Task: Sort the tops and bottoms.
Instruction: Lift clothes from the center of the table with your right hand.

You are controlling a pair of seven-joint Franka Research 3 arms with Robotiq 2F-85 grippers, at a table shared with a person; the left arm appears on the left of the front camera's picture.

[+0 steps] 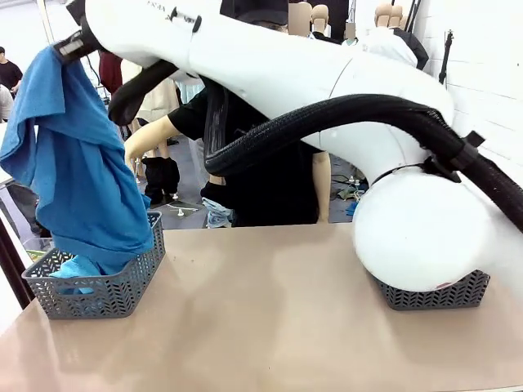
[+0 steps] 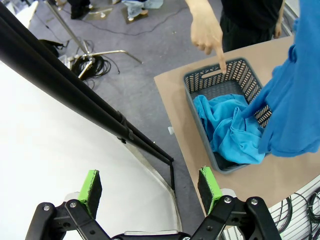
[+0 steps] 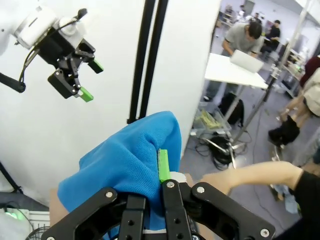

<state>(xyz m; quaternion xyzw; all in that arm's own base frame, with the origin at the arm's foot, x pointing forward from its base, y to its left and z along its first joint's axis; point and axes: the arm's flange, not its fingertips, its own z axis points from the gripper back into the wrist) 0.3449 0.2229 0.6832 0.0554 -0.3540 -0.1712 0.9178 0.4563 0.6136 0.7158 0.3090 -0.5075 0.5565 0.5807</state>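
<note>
My right pincer (image 3: pixel 159 172) is clamped on the blue shirt (image 1: pixel 73 171) above the basket (image 1: pixel 114 290); my left pincer (image 2: pixel 150 187) gapes empty.

Front and left-wrist cameras share the basket (image 1: pixel 98 286).

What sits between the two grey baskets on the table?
In the front view, bare tabletop lies between the left basket and the right basket; the white arm passes above.

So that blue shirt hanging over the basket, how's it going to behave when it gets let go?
Probably floppy: the blue shirt hangs in loose folds from the right tool. Likely light, held by one pinched corner. It should slump into the grey basket onto the turquoise shirt, perhaps draping over the rim.
</note>
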